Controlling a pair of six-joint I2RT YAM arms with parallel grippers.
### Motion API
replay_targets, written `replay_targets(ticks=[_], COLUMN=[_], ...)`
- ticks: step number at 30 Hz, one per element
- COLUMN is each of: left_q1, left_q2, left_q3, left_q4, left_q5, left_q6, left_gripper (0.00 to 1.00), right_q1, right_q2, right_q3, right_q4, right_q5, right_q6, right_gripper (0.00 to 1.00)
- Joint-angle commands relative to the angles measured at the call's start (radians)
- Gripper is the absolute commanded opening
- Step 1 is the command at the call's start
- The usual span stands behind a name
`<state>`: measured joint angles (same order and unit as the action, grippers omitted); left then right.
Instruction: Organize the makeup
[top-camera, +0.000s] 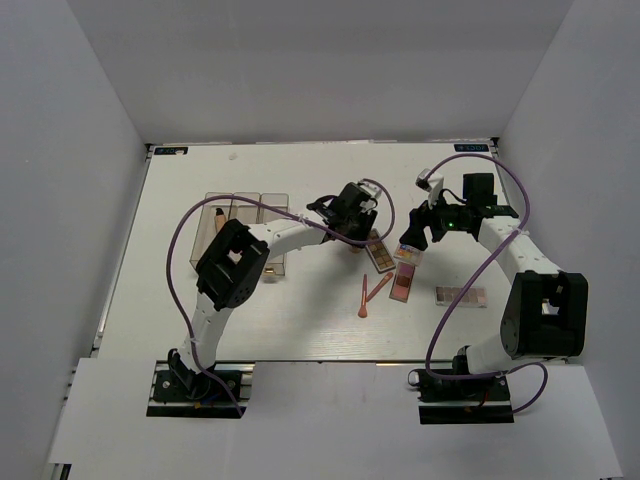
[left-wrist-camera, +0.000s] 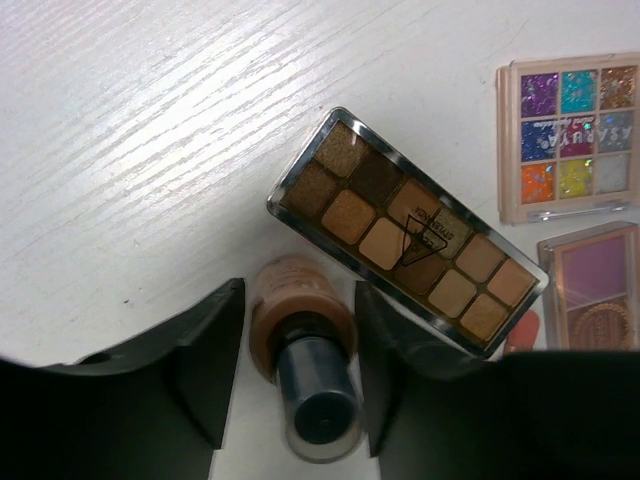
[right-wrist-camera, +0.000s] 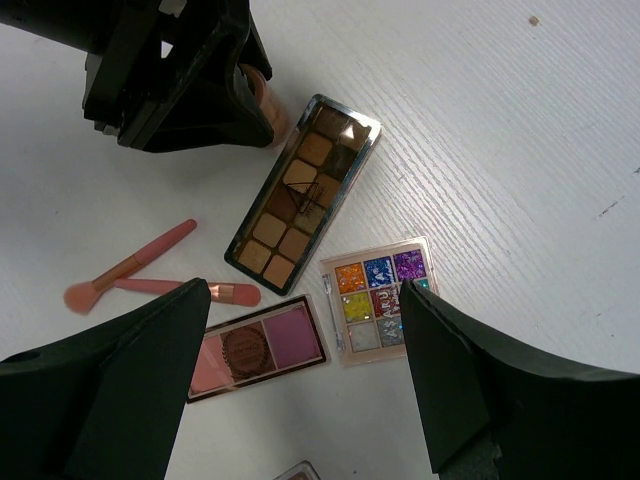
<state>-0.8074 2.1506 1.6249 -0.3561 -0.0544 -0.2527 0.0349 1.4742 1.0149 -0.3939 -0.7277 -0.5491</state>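
Bottle (left-wrist-camera: 300, 325) is straddled lengthwise by the parted left gripper (left-wrist-camera: 299, 287), cap wristward; the right gripper (right-wrist-camera: 305, 287), also parted, is held farther off.

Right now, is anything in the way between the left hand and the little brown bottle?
No, nothing visible is in the way. The bottle sits right between the left hand's two fingers. The brown eyeshadow palette lies close beside one finger, on its outer side, not between hand and bottle.
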Motion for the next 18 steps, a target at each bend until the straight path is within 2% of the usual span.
replay_targets(ticks=[1, 3, 6, 7, 10, 14, 18], left_q1=[-0.004, -0.004, -0.004, -0.004, 0.016, 0.046, 0.102], left_q2=[-0.069, -0.072, -0.095, -0.118, -0.187, -0.312, -0.432], left_q3=[0.033, 0.027, 0.021, 0.024, 0.033, 0.026, -0.017], left_q4=[0.002, 0.000, -0.004, -0.007, -0.036, -0.063, -0.130], left_q5=[0.013, 0.016, 0.011, -0.001, -0.025, -0.149, -0.280], left_q6=[-0.002, -0.002, -0.003, -0.003, -0.022, -0.019, -0.058], left_gripper=[0.52, 0.46, 0.30, 0.22, 0.09, 0.01, 0.00], right_q1=[-0.001, -0.004, -0.003, -0.001, -0.003, -0.003, -0.001], right_q2=[-0.034, -0.032, -0.032, -0.032, -0.034, -0.029, -0.023], right_q3=[-0.012, -0.012, -0.012, -0.012, -0.012, -0.012, -0.007], right_q4=[0.017, 0.017, 0.015, 0.015, 0.013, 0.013, 0.012], right_q5=[-0.009, -0.009, -0.009, -0.009, -0.009, -0.015, -0.027], right_q6=[0.005, 0.006, 0.005, 0.006, 0.006, 0.005, 0.008], right_gripper=[0.82, 0.82, 0.82, 0.82, 0.82, 0.77, 0.70])
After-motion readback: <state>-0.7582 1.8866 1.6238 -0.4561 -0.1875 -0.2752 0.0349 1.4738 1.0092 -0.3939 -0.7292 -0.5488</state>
